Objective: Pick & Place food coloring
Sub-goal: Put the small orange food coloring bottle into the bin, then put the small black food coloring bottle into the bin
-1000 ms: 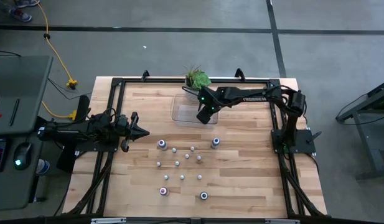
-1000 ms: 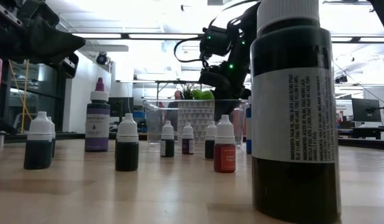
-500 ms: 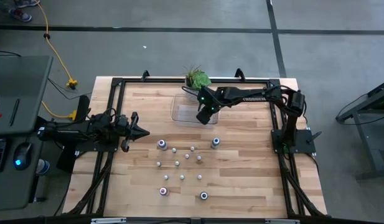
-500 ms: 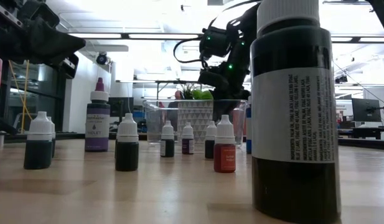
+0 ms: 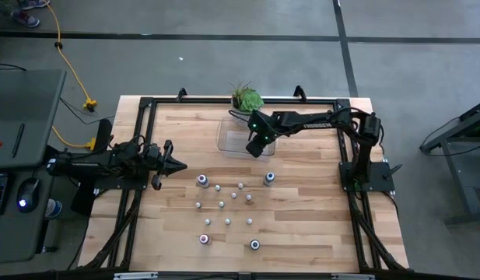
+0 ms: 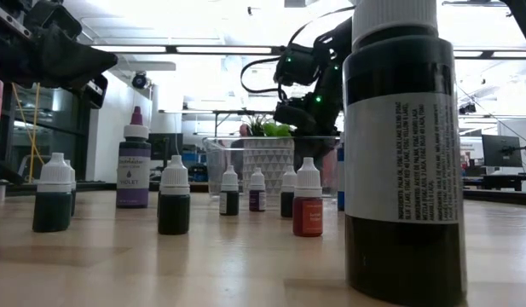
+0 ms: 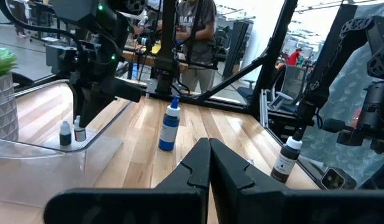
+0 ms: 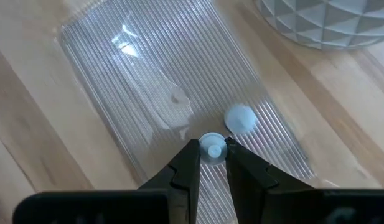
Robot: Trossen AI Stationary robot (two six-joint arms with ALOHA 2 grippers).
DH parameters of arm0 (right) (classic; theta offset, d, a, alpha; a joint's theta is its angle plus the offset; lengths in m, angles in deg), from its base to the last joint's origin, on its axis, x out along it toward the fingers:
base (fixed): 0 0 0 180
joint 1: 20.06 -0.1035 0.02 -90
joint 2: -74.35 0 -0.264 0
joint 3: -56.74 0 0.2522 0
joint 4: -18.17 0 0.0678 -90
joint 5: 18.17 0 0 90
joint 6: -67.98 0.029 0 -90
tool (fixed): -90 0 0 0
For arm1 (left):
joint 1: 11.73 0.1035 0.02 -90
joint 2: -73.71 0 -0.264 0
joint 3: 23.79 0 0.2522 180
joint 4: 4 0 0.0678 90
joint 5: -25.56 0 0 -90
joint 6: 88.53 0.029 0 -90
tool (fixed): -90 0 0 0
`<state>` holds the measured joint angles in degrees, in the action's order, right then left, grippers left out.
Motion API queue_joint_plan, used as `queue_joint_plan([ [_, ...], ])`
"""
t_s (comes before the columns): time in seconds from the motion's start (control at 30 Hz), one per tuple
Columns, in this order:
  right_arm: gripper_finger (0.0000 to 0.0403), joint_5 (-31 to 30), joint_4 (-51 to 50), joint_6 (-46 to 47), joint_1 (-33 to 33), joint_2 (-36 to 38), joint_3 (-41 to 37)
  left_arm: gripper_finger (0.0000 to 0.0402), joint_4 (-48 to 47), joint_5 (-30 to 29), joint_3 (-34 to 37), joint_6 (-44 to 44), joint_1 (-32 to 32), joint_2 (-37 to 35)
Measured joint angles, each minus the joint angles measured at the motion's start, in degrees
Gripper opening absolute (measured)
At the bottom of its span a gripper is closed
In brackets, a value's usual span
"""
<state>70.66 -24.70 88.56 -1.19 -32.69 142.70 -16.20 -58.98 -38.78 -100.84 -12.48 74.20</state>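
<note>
Inside the clear tray [image 8: 117, 81] stand two bottles [image 8: 241, 118], one clamped in the right gripper [image 8: 211, 163] jaws.

Pale wood-plank table top [image 5: 302, 210], smooth with a soft sheen — framed by matt black metal rails [image 5: 138, 148]. Clear ribbed plastic tray [image 8: 148, 81], glossy, catching glare; beside it a white faceted plant pot [image 8: 316, 22], matt. Small plastic food coloring bottles [image 6: 308, 198] with matt white caps and glossy paper labels; matt black right gripper [image 8: 210, 155] pinching a white cap.
</note>
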Motion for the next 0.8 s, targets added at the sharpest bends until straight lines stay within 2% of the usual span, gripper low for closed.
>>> queue_joint_plan([
  [0.37,0.0072,0.11,0.07,-0.66,0.0,0.0,0.0,0.0,0.0,0.0,-0.01,0.0,0.0,0.0],
  [0.8,0.0125,0.24,-0.39,-1.11,0.0,0.03,0.0,0.0,-0.02,0.02,0.01,0.0,0.0,0.0],
])
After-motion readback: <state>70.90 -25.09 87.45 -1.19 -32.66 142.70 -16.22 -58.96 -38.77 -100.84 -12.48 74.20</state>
